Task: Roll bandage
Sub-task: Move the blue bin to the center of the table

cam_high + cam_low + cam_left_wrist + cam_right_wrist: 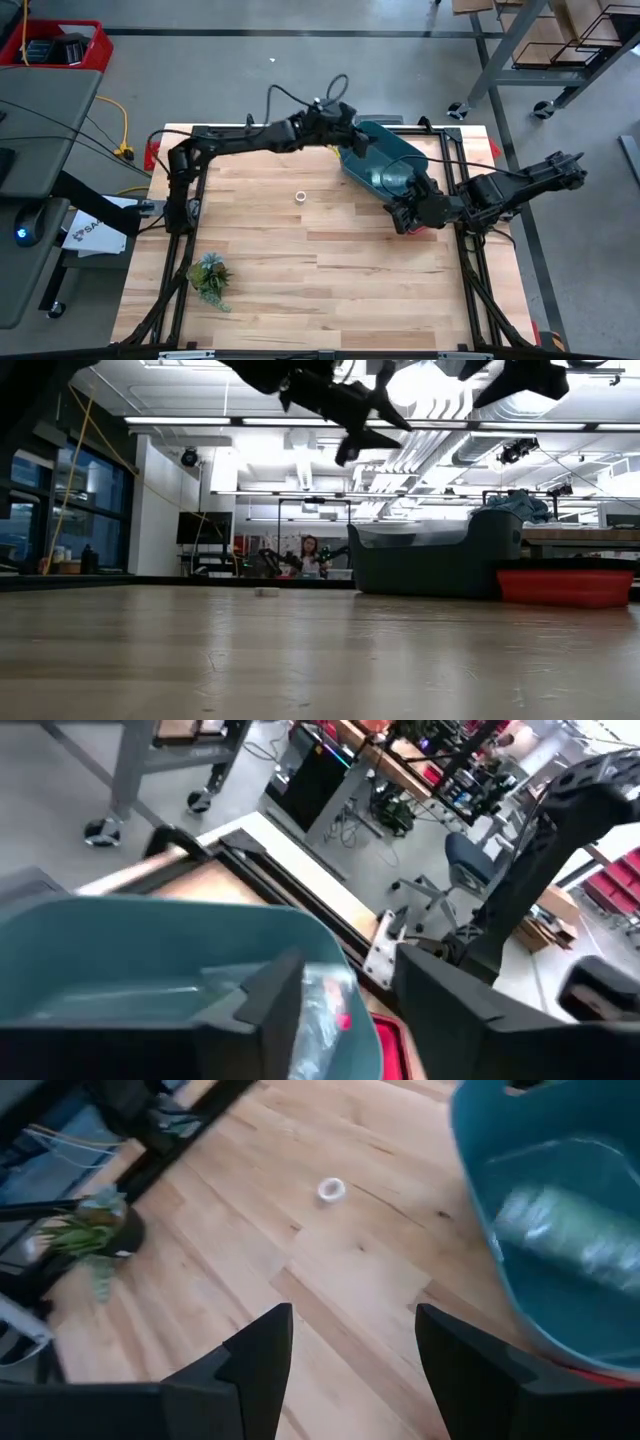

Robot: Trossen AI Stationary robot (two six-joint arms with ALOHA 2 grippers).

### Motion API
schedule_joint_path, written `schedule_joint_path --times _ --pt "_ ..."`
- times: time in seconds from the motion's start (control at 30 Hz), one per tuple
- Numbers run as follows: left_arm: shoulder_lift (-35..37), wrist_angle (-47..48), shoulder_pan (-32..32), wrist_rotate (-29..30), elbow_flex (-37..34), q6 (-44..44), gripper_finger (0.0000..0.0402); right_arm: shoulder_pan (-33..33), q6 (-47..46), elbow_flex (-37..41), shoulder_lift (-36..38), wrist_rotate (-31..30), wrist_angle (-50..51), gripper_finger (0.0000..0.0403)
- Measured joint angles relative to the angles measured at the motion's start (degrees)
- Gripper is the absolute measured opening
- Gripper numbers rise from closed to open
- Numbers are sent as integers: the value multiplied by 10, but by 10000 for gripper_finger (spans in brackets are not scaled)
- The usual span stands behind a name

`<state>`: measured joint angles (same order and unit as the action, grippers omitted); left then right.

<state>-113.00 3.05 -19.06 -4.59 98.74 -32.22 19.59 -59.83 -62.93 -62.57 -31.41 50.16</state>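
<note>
The bandage lies rolled up on the table. My left gripper hangs open above the far left rim of the teal bin. In its wrist view the two fingers stand apart with nothing between them, over the bin's inside, where clear plastic wrapping lies. My right gripper is open above the table, just on the near side of the bin, and it is empty in its wrist view.
The small white roll of bandage lies on the wooden table left of the bin. A small green plant stands near the front left corner. A red tray sits beside the bin. A person sits far back in the room.
</note>
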Motion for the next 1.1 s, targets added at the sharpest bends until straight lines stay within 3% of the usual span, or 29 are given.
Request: schedule_joint_path --times 0.07,0.17,0.37,0.43,0.57,0.67,0.73,0.83,0.9,1.03,1.1 --pt "19 31 -12 -9 0 10 175 -3 -31 0 0 -11 27 204" --pt "55 111 -33 -25 0 49 197 -20 -153 0 0 -23 110 203" --pt "162 241 -67 -25 -19 162 206 -65 -312 0 0 -74 240 186" --pt "206 246 -79 -24 -40 173 205 -93 -312 0 4 -100 238 151" --pt "305 243 -95 -54 -78 185 188 -170 -246 0 4 -127 212 24" --pt "380 251 -92 -78 -82 211 145 -258 -193 0 -3 -125 166 11" --pt "421 261 -84 -82 -82 218 94 -322 -135 0 -12 -110 115 3" --pt "473 276 -70 -84 -82 208 17 -428 -45 0 -37 -47 21 1" --pt "503 278 -61 -95 -82 194 12 -503 13 0 -62 32 -35 1" --pt "551 283 -40 -138 -82 174 2 -648 108 0 -125 305 -99 0" --pt "573 290 -27 -143 -82 173 3 -678 108 0 -146 328 -97 0"
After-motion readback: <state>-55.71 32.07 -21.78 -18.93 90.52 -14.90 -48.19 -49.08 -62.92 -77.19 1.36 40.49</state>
